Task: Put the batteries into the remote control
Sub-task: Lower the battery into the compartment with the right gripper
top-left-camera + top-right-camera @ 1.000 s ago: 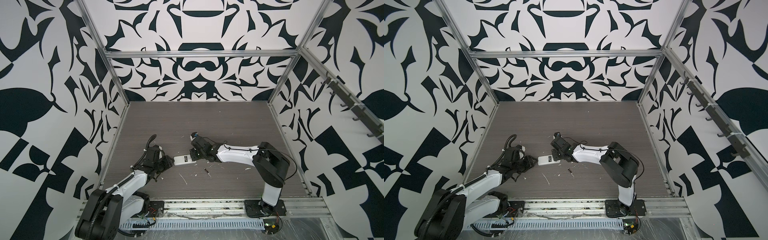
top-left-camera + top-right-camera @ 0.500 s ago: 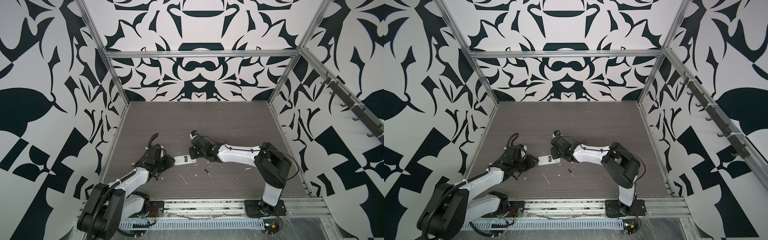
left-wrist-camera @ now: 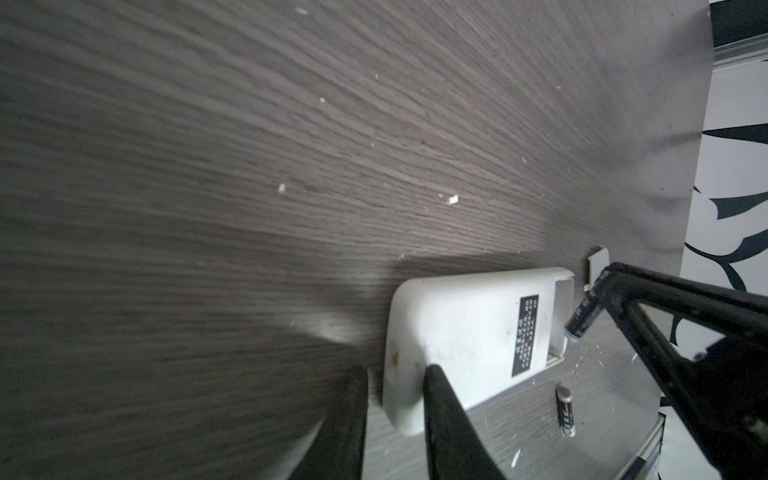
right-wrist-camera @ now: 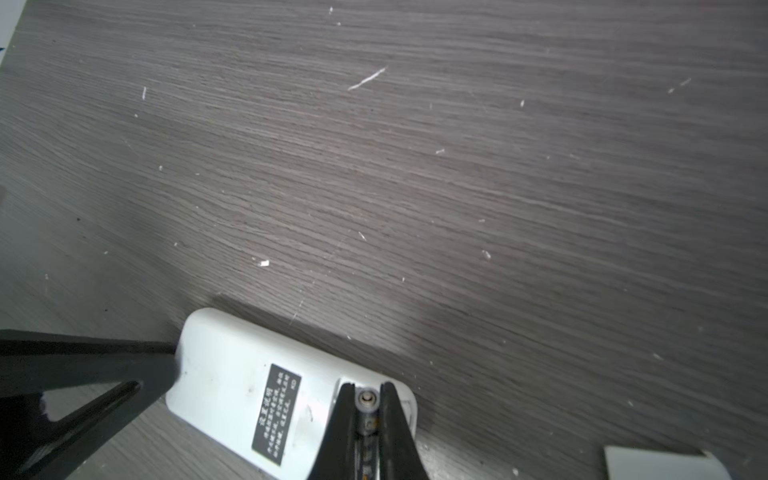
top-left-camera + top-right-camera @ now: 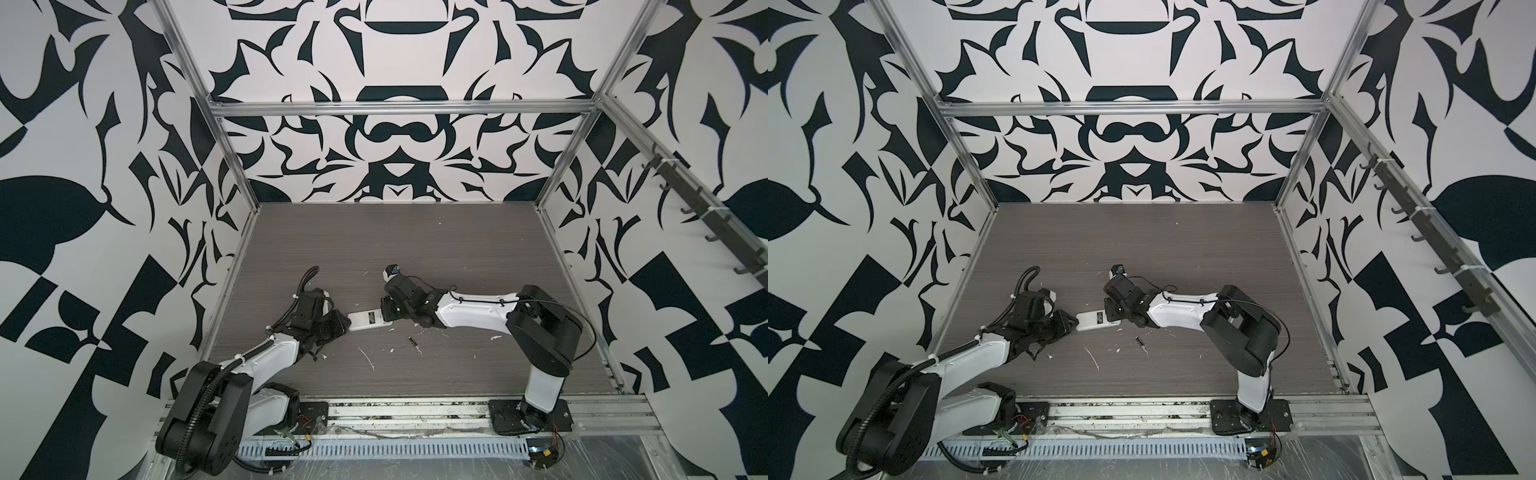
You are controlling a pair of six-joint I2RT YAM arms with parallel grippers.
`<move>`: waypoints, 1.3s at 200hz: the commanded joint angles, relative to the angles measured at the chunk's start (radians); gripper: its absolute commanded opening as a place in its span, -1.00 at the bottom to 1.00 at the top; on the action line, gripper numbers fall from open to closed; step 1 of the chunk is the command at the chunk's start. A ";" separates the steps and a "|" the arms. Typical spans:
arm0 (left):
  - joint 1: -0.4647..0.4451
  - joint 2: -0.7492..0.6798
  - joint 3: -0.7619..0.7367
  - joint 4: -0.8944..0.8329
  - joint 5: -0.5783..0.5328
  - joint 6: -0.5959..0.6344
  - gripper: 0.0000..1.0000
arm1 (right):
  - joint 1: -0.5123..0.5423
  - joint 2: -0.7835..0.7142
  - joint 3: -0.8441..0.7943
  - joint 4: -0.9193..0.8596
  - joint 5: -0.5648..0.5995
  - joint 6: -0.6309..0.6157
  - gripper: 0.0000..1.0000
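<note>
In the front half of the tabletop (image 5: 415, 249), a little left of its middle, the remote control (image 5: 368, 321) (image 5: 1096, 321) lies flat with its plain white back and black label up and its long sides running roughly along the front edge. The end that points toward the right edge is an open compartment with no cover. The right gripper (image 5: 388, 316) (image 5: 1113, 313) reaches in over this open end, and its jaws are clenched on the held battery (image 4: 368, 401), whose metal end cap shows between the two dark fingers in the right wrist view. In the left wrist view the held battery (image 3: 582, 318) hangs tilted, its lower end just over the rim of the compartment and not seated in it. The left gripper (image 5: 338, 326) (image 5: 1067, 326) sits at the remote's other, closed end. In the left wrist view one finger (image 3: 440, 395) crosses the remote's back at its corner, and the other stands just off the end. The gap is narrow, but I cannot tell whether the jaws actually pinch the remote. The loose battery (image 5: 412, 341) (image 5: 1139, 341) (image 3: 566, 409) lies on the tabletop between the remote and the front edge, near the open end but not touching it. A small white cover plate (image 3: 597, 262) (image 4: 665, 463) lies flat near that end, apart from the remote. White scraps (image 5: 368, 357) litter the wood toward the front edge.
</note>
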 commanded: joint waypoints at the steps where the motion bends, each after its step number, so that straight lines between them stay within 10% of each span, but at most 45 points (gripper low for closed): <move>1: -0.004 0.008 0.008 0.018 0.011 0.004 -0.45 | 0.007 -0.002 0.002 0.037 0.018 0.017 -1.00; 260: -0.003 0.023 -0.023 0.069 0.019 -0.011 -0.63 | 0.026 0.031 -0.006 0.075 0.022 0.063 -1.00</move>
